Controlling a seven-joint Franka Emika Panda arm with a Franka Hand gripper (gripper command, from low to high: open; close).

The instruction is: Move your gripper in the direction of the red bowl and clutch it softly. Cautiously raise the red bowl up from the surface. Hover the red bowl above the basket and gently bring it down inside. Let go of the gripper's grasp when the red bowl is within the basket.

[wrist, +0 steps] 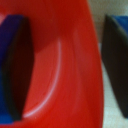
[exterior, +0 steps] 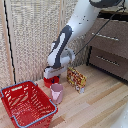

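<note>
The red bowl (exterior: 52,82) rests on the wooden floor near the back wall, behind the pink cup. My gripper (exterior: 51,76) is down on it. In the wrist view the red bowl (wrist: 65,55) fills the picture. One dark blue finger (wrist: 15,65) is inside the bowl and the other finger (wrist: 117,65) is outside its rim, with a strip of floor showing between that finger and the rim. The jaws stand wide apart around the bowl's wall, so my gripper (wrist: 65,67) is open. The red mesh basket (exterior: 10,95) with a blue-grey rim stands at the exterior view's left front.
A pink cup (exterior: 57,93) stands just in front of the bowl, between it and the basket. A yellow-red snack box (exterior: 76,77) stands to the exterior view's right of the bowl. A dark drawer unit (exterior: 107,50) is at the right and a pale screen wall behind.
</note>
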